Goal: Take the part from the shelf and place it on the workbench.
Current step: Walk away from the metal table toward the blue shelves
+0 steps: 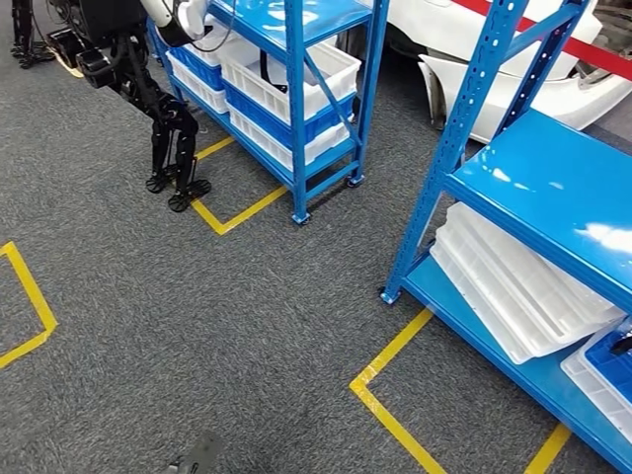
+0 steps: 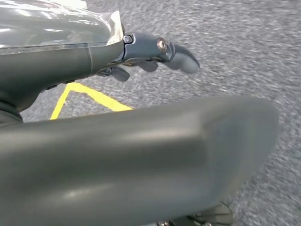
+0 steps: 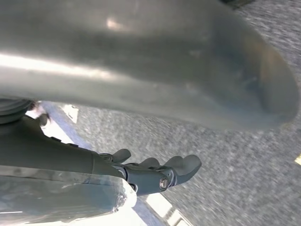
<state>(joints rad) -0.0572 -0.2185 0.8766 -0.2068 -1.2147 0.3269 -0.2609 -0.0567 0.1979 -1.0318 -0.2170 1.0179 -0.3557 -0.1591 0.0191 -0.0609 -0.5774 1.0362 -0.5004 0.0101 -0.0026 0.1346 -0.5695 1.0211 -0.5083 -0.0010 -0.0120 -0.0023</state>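
While both arms hang over grey carpet, the blue shelf (image 1: 551, 188) stands well ahead of the right hand (image 3: 156, 172), white trays (image 1: 514, 291) stacked low on it; the part cannot be told apart from here; the left hand (image 2: 156, 52) and the right carry nothing, fingers loosely extended; a misjudged approach could knock the upright.

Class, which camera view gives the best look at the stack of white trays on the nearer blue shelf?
The head view: the stack of white trays lies on the nearer blue shelf's bottom level. Both wrist views look past a hand at grey carpet, without the trays.
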